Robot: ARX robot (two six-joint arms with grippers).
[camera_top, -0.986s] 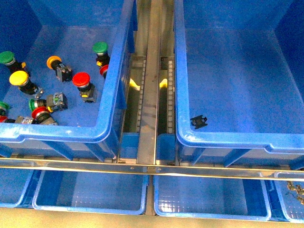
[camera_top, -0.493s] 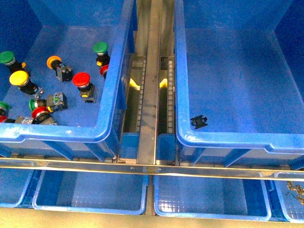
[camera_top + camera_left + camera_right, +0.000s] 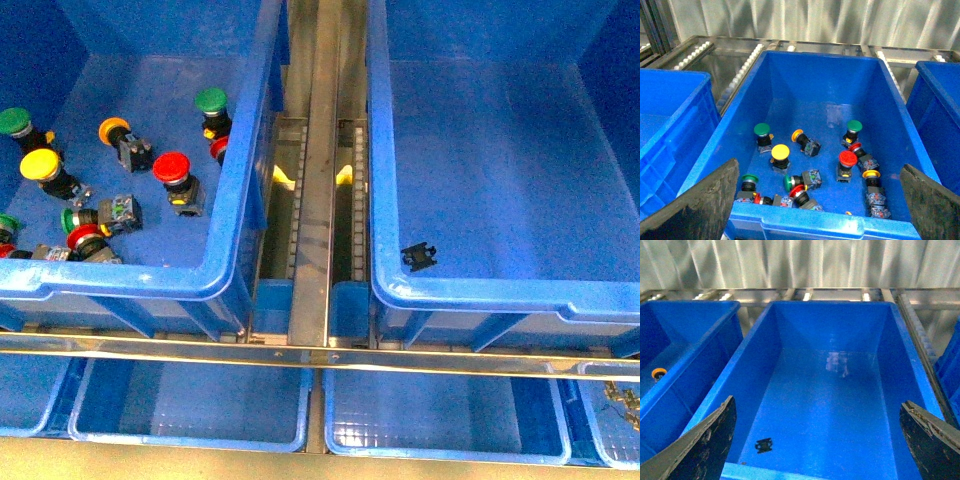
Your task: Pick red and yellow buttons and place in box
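Note:
A red button (image 3: 172, 168) and a yellow button (image 3: 40, 166) lie among several buttons on the floor of the left crate (image 3: 130, 280). The left wrist view shows the same red button (image 3: 847, 159) and yellow button (image 3: 780, 151). My left gripper (image 3: 819, 166) hangs open above that crate's near end, touching nothing. Three more red caps (image 3: 85, 238) (image 3: 218, 148) lie in the pile. The box (image 3: 480, 292) is the large blue crate on the right. My right gripper (image 3: 818, 401) is open above the box (image 3: 840, 410), holding nothing. Neither gripper shows in the front view.
Green-capped (image 3: 210, 101) and orange-capped (image 3: 113, 130) buttons share the left crate. A small black clip (image 3: 419, 256) lies near the box's front wall. A metal roller rail (image 3: 312, 200) runs between the crates. Shallow blue trays (image 3: 190, 405) sit below.

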